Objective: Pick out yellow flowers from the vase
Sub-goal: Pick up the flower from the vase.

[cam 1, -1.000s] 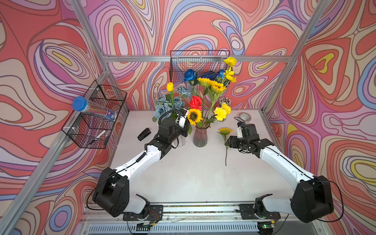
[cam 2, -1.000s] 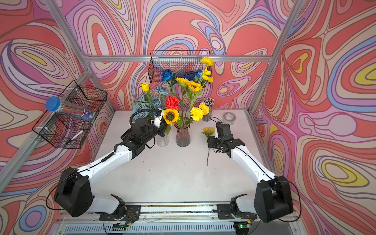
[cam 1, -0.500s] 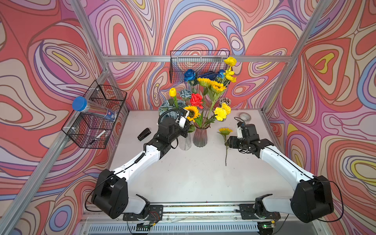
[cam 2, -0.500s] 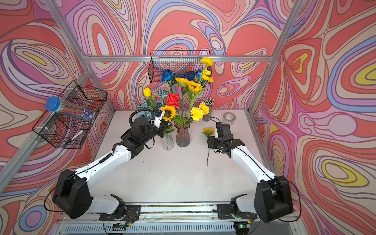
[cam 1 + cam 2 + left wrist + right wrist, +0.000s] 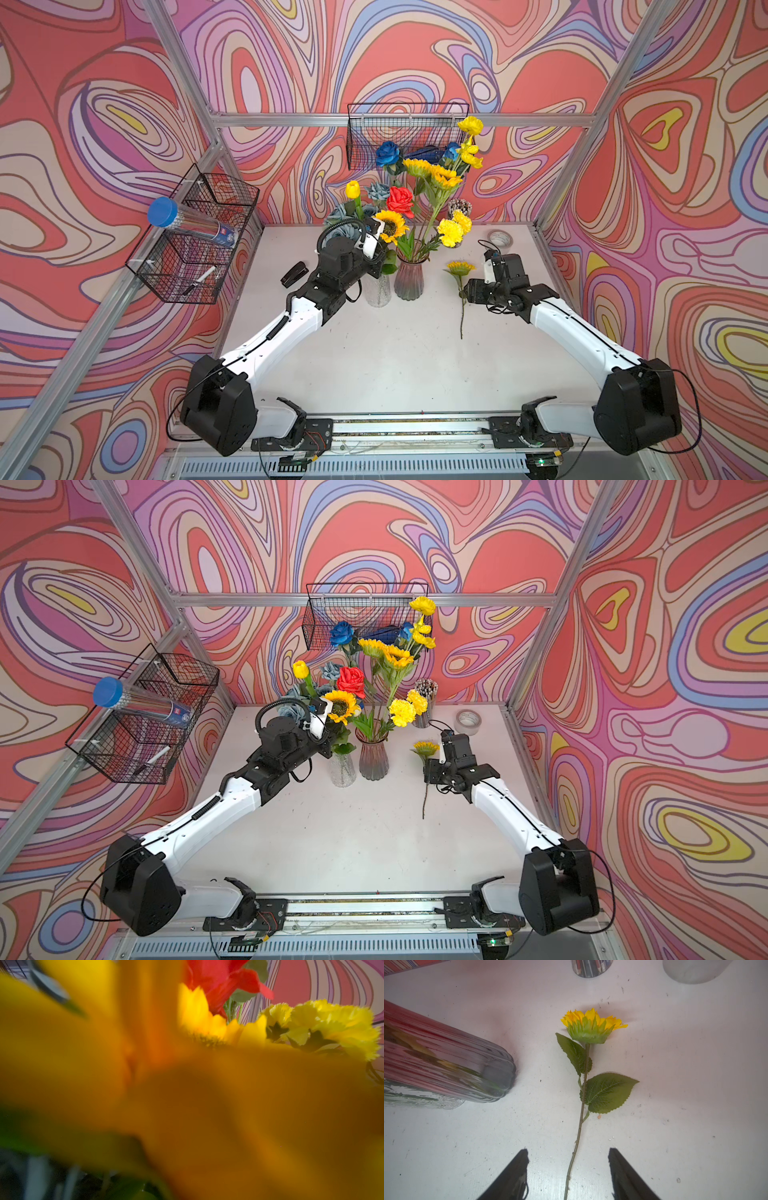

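While the left fingers [image 5: 376, 266] are closed, seemingly on the sunflower [image 5: 390, 226] at eleven o'clock of the ribbed vase [image 5: 409, 276], it should be drawn straight up; the right fingers [image 5: 520, 1165] are open over a second sunflower [image 5: 591, 1026] lying on the worktop [image 5: 374, 365] at three o'clock.

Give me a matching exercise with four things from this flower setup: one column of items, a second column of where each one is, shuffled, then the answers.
1 red rose
2 loose sunflower
3 blue-capped tube
4 tape roll

A on the table by the right pincer
B inside a wire basket
C upright on its stem
D near the table's back corner

Pairs: 1-C, 2-A, 3-B, 4-D
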Robot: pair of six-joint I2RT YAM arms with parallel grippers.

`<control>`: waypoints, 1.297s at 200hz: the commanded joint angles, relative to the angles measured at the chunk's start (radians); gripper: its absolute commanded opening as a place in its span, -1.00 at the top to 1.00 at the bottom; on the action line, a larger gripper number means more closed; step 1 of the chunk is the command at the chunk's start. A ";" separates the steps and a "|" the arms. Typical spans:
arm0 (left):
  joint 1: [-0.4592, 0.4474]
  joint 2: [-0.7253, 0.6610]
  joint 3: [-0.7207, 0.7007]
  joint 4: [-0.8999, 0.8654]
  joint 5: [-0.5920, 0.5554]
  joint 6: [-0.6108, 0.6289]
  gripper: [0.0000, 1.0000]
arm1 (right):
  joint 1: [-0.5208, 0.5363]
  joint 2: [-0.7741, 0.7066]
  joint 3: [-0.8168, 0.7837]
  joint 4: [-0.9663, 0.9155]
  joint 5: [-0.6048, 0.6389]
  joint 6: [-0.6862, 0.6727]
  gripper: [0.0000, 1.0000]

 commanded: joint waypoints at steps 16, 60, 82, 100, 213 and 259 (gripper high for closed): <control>-0.003 -0.064 0.045 0.007 0.027 0.017 0.91 | -0.004 0.004 -0.011 0.010 -0.007 -0.001 -0.30; -0.003 -0.064 0.065 -0.010 0.036 0.024 0.90 | -0.004 0.008 -0.011 0.011 -0.012 0.000 -0.30; -0.004 -0.064 0.062 -0.003 0.038 0.019 0.85 | -0.004 0.008 -0.007 0.009 -0.009 -0.002 -0.30; -0.003 -0.065 0.065 -0.001 0.042 0.013 0.85 | -0.004 0.008 -0.002 0.006 -0.005 -0.005 -0.31; -0.003 -0.124 0.114 0.013 0.098 -0.033 0.86 | -0.005 0.015 0.001 0.008 -0.012 -0.006 -0.31; -0.003 -0.108 0.119 0.007 0.103 -0.030 0.85 | -0.005 0.012 -0.005 0.010 -0.011 -0.004 -0.32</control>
